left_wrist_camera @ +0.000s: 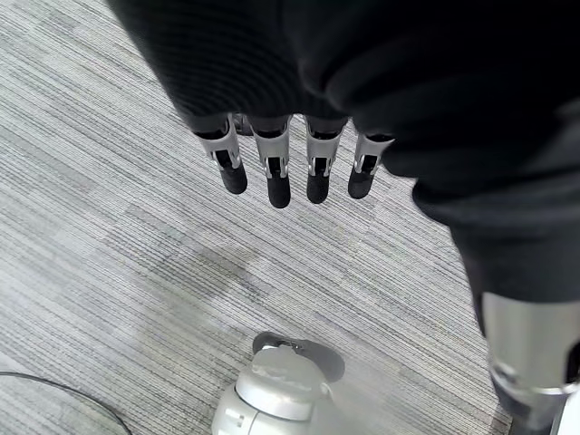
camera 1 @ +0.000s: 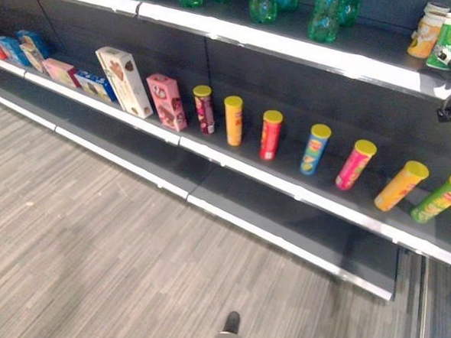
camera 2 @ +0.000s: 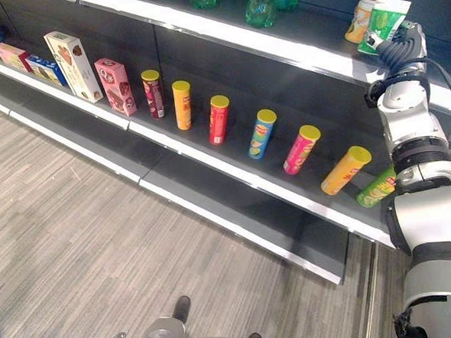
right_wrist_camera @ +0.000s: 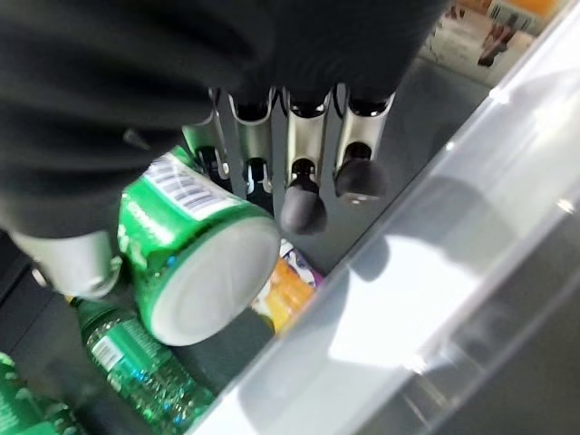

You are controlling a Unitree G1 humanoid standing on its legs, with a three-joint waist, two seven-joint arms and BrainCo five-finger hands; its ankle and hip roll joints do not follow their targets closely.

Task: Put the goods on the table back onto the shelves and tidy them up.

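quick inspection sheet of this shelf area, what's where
surface: dark grey middle shelf with white edge strip, stocked.
job's things: seven yellow-lidded snack tubes spaced in a row; cardboard snack boxes to their left; green-labelled can on the upper shelf.
clutter: nothing seen.
hands: left hand hangs over the floor, fingers straight, holding nothing; right hand at the green-labelled can, grip unclear.
cables: thin dark one on the floor; black one looped along the right arm.
surroundings: grey striped carpet floor; green plastic bottles on the upper shelf.
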